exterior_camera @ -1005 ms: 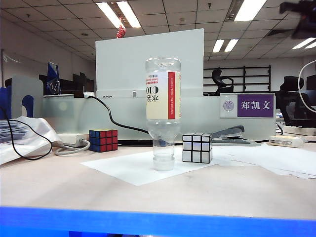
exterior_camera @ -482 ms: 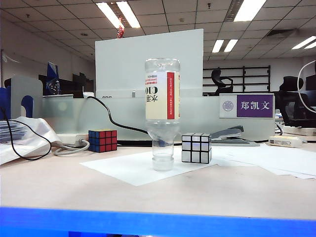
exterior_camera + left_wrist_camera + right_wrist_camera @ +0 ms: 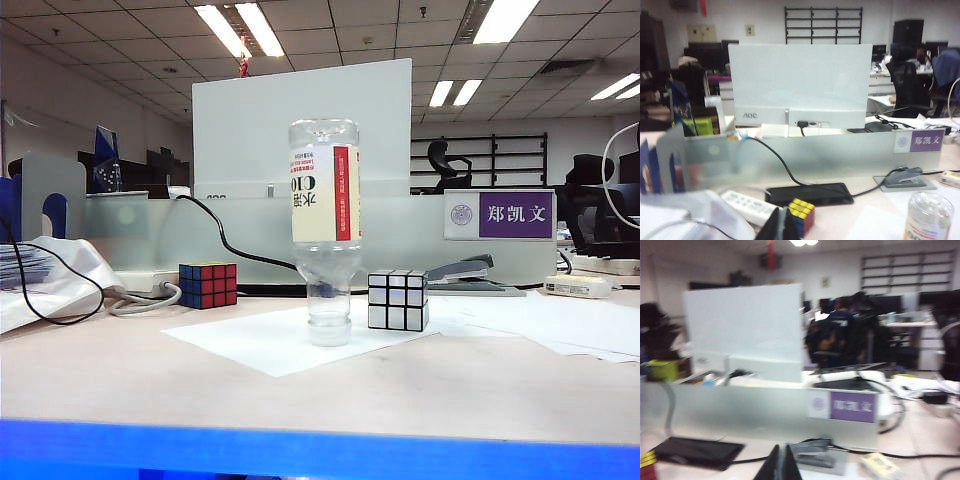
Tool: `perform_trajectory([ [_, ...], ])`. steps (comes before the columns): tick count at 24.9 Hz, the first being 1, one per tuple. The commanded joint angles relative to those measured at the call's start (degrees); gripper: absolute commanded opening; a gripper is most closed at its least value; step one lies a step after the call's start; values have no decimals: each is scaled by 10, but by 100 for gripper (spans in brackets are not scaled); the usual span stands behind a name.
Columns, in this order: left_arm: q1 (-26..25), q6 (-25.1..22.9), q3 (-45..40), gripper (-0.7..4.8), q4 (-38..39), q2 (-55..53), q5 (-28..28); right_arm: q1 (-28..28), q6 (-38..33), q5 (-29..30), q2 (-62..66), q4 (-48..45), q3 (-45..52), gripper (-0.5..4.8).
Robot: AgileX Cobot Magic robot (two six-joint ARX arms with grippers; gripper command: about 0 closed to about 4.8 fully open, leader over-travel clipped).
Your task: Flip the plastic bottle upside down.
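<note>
Exterior view: The plastic bottle (image 3: 326,230) is seen standing upside down, cap downward, on a white paper sheet (image 3: 270,338) laid on the desk (image 3: 200,395). A slight lean from vertical is noted. A silver cube (image 3: 398,300) is placed just beside the bottle at 3 o'clock; a coloured cube (image 3: 209,284) is set apart at 9 o'clock. A stapler (image 3: 470,272) and a purple name plate (image 3: 500,214) are located further toward 2 o'clock. No gripper is visible in this view.

Left wrist view: The left gripper (image 3: 784,226) is shown raised above the desk with its jaws pressed together and nothing held. The bottle's upturned base (image 3: 930,216) is seen well apart from it, and the coloured cube (image 3: 801,216) lies just beyond the fingertips.

Right wrist view: The right gripper (image 3: 780,463) is likewise closed and empty, raised clear of the desk. The picture is blurred. The stapler (image 3: 815,452) is visible near the fingertips.
</note>
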State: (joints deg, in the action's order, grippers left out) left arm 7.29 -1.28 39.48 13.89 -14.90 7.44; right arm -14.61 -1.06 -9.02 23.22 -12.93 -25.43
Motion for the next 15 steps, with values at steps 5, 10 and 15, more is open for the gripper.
perform_trajectory([
  [5, 0, 37, -24, -5, -4, 38, 3, 0, -5, -14, -54, 71, 13, -8],
  [10, 0, 33, -24, -5, -3, 40, 3, 0, -5, -14, -71, 116, 13, -8],
  [15, 0, 33, -24, -5, 0, 39, 3, 0, -5, -14, -70, 137, 13, -8],
])
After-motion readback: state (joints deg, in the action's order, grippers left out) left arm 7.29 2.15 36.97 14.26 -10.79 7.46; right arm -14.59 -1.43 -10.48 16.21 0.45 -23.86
